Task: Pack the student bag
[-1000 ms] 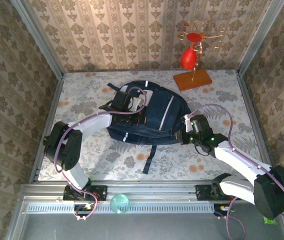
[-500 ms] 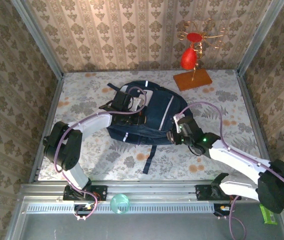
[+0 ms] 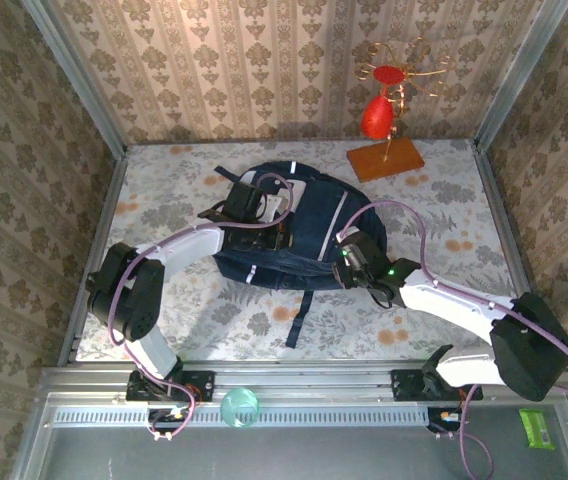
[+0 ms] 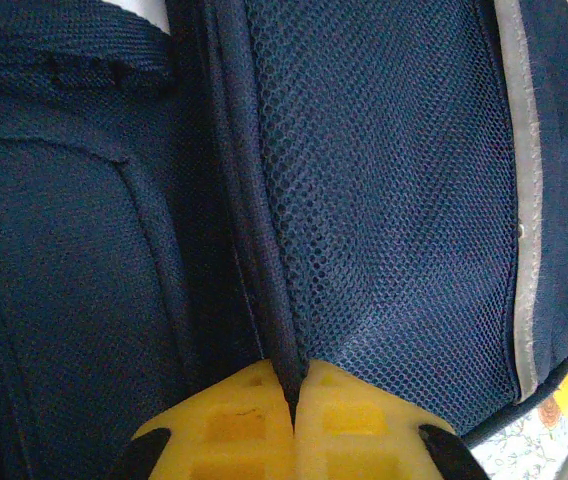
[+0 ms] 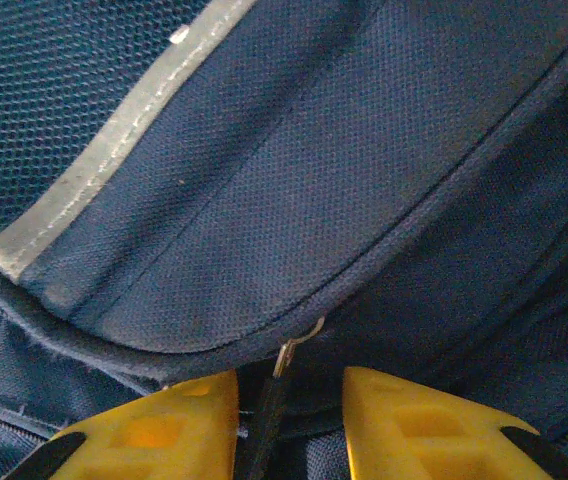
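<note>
From above, the student bag point(image 3: 299, 235) lies flat in the middle of the flowered table point(image 3: 434, 320), and I have a claw on each side of it. The left claw point(image 4: 292, 385) is pinched fully together on a raised seam of the bag. The mesh panel point(image 4: 384, 200) is directly ahead of its fingertips and to their right.

The right claw point(image 5: 289, 385) is narrowly parted and grips nothing. A small metal zip pull point(image 5: 282, 358) hangs in the gap between its yellow fingers. The zip line runs ahead and up to the right, with a grey trim strip point(image 5: 114, 140) further ahead on the left.

I judge the bag's long axis to run roughly from one claw to the other. The right claw is the nearer to the pull, so the coming move turns on closing there and drawing along the zip. Open tabletop lies behind the right claw. A loose strap point(image 3: 299, 315) trails toward me, and a red ornament point(image 3: 382, 115) stands well beyond the bag.
</note>
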Available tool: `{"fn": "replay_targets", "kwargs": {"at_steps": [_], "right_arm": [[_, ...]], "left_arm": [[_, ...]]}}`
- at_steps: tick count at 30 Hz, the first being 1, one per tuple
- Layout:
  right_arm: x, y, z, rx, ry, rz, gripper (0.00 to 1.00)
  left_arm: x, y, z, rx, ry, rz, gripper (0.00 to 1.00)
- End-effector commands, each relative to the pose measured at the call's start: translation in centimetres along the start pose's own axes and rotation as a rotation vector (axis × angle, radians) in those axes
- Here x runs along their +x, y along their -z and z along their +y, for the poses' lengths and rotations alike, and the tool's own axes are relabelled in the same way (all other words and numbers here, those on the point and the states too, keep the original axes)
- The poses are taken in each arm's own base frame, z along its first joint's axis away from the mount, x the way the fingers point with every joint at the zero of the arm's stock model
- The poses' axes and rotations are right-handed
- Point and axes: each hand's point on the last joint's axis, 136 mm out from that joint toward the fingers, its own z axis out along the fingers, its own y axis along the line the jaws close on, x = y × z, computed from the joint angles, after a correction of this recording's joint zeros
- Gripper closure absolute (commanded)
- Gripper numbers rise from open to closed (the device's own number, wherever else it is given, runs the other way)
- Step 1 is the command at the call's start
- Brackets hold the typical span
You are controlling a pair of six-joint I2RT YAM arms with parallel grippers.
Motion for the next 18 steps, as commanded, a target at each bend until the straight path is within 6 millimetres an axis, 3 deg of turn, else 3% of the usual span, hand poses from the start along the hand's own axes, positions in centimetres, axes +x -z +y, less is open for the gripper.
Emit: {"fn": "replay_targets", "kwargs": {"at_steps": [1, 11, 18], "right_arm": [[0.2, -0.6, -0.65, 0.051, 0.014, 0.003, 0.67], [0.05, -1.26, -0.92, 0.043, -0.006, -0.056, 0.79], [0.03, -0.48, -0.26, -0.063, -0.025, -0.091, 1.0]], "left_arm": [[0.72, 0.09, 1.13, -0.039, 0.017, 0.042, 1.0], [0.68, 0.06, 1.25, -0.042, 0.014, 0.046, 1.0], [0.13, 0.49, 2.02, -0.065, 0.014, 0.033, 1.0]]}}
